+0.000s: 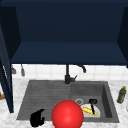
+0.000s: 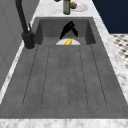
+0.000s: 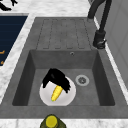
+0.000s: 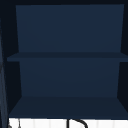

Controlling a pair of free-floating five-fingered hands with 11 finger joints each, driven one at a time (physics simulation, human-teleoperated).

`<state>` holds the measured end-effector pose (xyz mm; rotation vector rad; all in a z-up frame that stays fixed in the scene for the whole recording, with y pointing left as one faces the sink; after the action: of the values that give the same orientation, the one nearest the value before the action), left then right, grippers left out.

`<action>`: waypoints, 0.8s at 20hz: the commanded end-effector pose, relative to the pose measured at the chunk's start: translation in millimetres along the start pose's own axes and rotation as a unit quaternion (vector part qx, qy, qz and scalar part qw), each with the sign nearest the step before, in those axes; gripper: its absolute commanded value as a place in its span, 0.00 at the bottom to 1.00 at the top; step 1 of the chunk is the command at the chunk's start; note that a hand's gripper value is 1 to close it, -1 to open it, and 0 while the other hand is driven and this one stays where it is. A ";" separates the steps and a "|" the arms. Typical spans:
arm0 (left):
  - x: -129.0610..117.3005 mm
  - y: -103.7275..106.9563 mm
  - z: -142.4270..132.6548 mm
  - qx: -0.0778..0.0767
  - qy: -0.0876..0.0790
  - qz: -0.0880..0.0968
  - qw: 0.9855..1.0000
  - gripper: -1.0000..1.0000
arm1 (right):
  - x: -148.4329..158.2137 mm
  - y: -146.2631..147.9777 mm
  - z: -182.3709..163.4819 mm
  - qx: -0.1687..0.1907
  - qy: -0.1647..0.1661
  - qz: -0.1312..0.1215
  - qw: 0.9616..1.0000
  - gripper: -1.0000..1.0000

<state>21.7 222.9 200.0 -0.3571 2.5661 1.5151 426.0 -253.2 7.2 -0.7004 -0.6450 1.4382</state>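
My right hand (image 1: 93, 101) hangs in the sink basin (image 1: 106, 100) over a white plate (image 1: 98, 114) that bears a yellow corn cob (image 1: 89, 110). In the right side view this hand (image 3: 56, 78) arches over the cob's (image 3: 56, 92) far end, fingers spread downward and not closed round it. The left side view shows the same hand (image 2: 69, 28) just above the plate (image 2: 75, 43) and cob (image 2: 68, 42). My left hand (image 1: 37, 118) floats with relaxed fingers at the drainboard's (image 1: 45, 95) front left corner. A large red ball (image 1: 67, 115) sits in front of the sink's near edge.
A black faucet (image 1: 68, 75) stands behind the basin, beside the drain (image 3: 82, 80). A green bottle (image 1: 121, 95) is on the marble counter to the right, with a small dish (image 2: 79, 6) beyond it. Above hangs an open dark blue cabinet (image 4: 67, 56) with bare shelves.
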 end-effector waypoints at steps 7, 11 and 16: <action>0.0 0.0 0.0 0.000 0.000 0.000 1.000 0.50 | 0.1 -11.4 33.1 -0.077 -0.025 -0.004 0.997 0.00; 0.0 0.0 0.0 0.000 0.000 0.000 1.000 0.50 | 1.9 -14.0 27.1 -0.061 -0.027 -0.004 0.998 0.00; 0.0 0.0 0.0 0.000 0.000 0.000 1.000 0.50 | -4.4 -14.0 29.4 -0.060 -0.033 -0.013 0.998 0.00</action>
<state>21.7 222.9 200.0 -0.3571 2.5661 1.5151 414.4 -250.7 36.5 -0.7473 -0.7851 1.4178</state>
